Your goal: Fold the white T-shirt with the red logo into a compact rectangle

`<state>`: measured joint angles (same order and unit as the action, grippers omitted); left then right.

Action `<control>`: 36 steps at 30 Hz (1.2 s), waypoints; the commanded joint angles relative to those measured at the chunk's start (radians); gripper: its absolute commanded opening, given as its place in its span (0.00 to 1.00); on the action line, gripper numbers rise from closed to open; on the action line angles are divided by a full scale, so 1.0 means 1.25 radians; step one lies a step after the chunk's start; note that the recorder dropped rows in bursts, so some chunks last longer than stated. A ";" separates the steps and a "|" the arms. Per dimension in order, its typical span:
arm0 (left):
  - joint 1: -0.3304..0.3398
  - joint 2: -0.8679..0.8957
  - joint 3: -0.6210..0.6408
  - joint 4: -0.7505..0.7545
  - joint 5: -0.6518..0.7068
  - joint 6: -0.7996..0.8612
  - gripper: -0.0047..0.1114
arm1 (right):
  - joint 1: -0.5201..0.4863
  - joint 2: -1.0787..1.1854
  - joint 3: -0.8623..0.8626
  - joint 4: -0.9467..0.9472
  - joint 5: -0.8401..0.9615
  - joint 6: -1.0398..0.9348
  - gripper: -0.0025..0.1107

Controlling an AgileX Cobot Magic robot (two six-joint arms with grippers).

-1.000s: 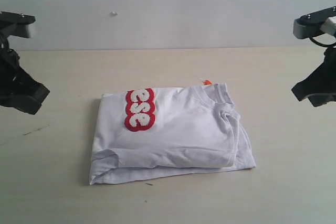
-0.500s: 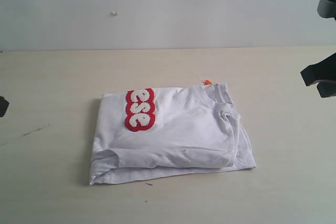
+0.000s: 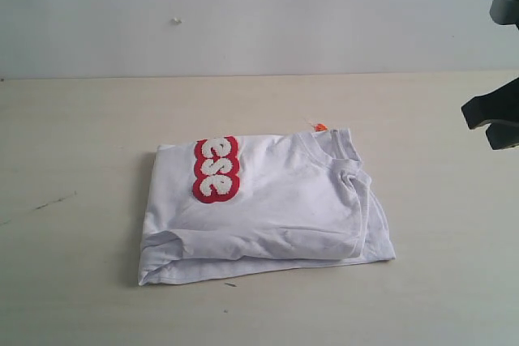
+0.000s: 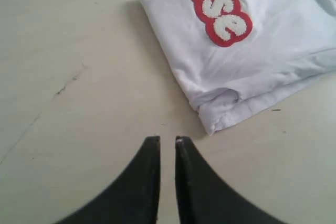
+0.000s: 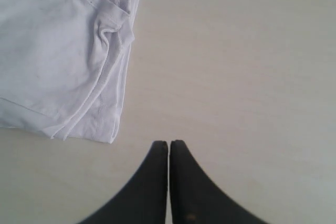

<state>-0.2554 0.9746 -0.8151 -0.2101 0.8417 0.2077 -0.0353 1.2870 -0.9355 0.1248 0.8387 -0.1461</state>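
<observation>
The white T-shirt [image 3: 276, 212] lies folded into a rough rectangle at the middle of the table, collar [image 3: 334, 148] at its far right corner. Part of the red logo [image 3: 216, 169] shows on top at the far left, reading "ese". In the left wrist view, my left gripper [image 4: 167, 140] hovers over bare table short of a corner of the T-shirt [image 4: 273, 51] and its logo [image 4: 218, 9], jaws nearly together with only a slim gap and nothing in them. My right gripper [image 5: 168, 142] is shut and empty beside the T-shirt [image 5: 52, 51]; its arm [image 3: 492, 115] shows at the exterior view's right edge.
The beige table [image 3: 438, 281] runs back to a pale wall [image 3: 259, 14]. A thin dark scratch [image 3: 49, 202] marks the table left of the shirt. A small orange neck tag [image 3: 319, 127] pokes out by the collar.
The left arm has drawn back out of the exterior view on the left. The right arm has pulled back to the right edge. The shirt has not moved.
</observation>
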 commanded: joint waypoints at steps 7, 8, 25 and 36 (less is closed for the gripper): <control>0.004 -0.007 0.001 0.000 -0.019 0.030 0.15 | 0.001 -0.005 0.001 0.002 -0.009 0.000 0.04; 0.005 -0.009 0.001 0.003 -0.034 0.045 0.15 | 0.001 -0.005 0.001 0.002 -0.009 0.000 0.04; 0.005 -0.308 0.209 -0.008 -0.532 0.061 0.15 | 0.001 -0.005 0.001 0.011 -0.009 0.001 0.04; 0.005 -0.477 0.392 -0.002 -0.721 0.061 0.15 | 0.001 -0.005 0.001 0.011 -0.009 0.001 0.04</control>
<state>-0.2521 0.4216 -0.3693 -0.2073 0.0054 0.2790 -0.0353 1.2870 -0.9355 0.1358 0.8387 -0.1437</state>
